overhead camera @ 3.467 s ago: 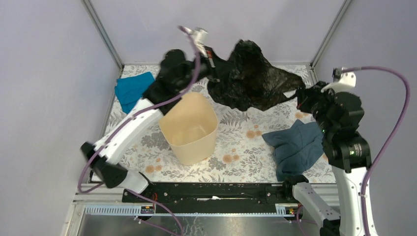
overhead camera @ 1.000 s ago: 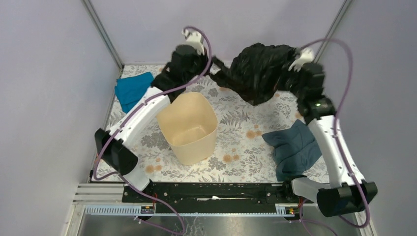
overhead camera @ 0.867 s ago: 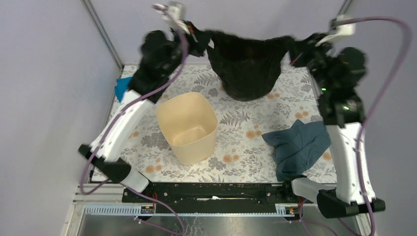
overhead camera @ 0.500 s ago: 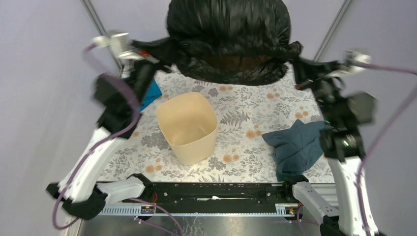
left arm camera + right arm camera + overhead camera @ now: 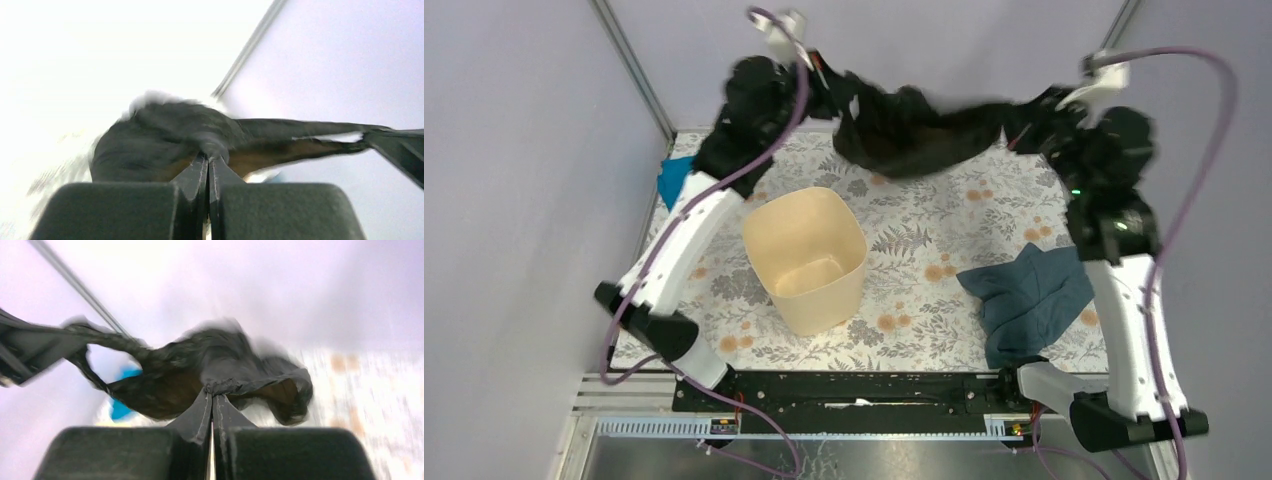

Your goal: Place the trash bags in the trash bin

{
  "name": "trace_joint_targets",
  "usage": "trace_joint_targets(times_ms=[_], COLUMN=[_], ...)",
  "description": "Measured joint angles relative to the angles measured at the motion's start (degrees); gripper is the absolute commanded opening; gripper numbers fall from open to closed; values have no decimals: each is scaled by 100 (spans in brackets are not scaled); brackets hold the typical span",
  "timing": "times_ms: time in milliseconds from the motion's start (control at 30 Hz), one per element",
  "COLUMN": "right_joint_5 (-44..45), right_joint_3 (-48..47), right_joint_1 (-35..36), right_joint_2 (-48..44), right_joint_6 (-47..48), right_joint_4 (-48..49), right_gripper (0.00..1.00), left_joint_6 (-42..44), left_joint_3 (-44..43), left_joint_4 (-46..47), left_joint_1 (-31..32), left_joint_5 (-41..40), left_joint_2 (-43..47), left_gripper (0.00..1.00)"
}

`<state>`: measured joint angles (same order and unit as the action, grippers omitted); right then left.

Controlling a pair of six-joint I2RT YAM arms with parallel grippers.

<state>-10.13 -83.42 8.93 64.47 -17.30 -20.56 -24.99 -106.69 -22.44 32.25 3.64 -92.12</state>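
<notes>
The glossy black trash bag [image 5: 919,130] hangs stretched in the air between my two grippers, above the far part of the table. My left gripper [image 5: 836,82] is shut on the bag's left edge; in the left wrist view [image 5: 208,158] its jaws pinch the black plastic [image 5: 165,145]. My right gripper [image 5: 1024,125] is shut on the bag's right edge; in the right wrist view [image 5: 213,394] its jaws pinch a gathered fold of the bag [image 5: 200,370]. The beige trash bin [image 5: 806,258] stands upright and open in front of and below the bag, holding nothing I can see.
A dark blue-grey cloth [image 5: 1027,297] lies on the floral table at the right. A bright blue cloth [image 5: 674,178] lies at the far left, partly behind my left arm. Metal corner posts [image 5: 632,66] and grey walls enclose the table.
The bag, ballooned high and wide half a second ago, has collapsed into a lower, flatter band. Both grippers have moved inward and keep their hold on its edges.
</notes>
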Motion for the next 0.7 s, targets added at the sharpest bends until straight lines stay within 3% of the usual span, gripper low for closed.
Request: trace_joint_targets(times_ms=[67, 133, 233, 333, 500, 600, 700], right_joint_5=[-164, -420, -680, -575, -52, 190, 293], right_joint_3=[-896, -1362, -835, 85, 1379, 1928, 2205], right_joint_1=[0, 2, 2, 2, 2, 2, 2], right_joint_2=[-83, -457, -1401, -2131, -1576, -621, -105], right_joint_6=[-76, -232, -358, -354, -199, -81, -9], right_joint_4=[240, 723, 1434, 1845, 1478, 1012, 304], right_gripper=[0, 0, 0, 0, 0, 0, 0], left_joint_6=[-245, -476, -584, -485, -354, -374, -402], left_joint_3=[-494, -291, 721, 1222, 1102, 1263, 1526], left_joint_4=[566, 1228, 2262, 2511, 1425, 693, -37], left_joint_1=[4, 24, 74, 79, -116, -280, -369], left_joint_5=[389, 743, 964, 551, -389, -389, -203], left_joint_2=[280, 949, 2065, 2492, 1193, 107, -278], left_gripper=[0, 0, 0, 0, 0, 0, 0])
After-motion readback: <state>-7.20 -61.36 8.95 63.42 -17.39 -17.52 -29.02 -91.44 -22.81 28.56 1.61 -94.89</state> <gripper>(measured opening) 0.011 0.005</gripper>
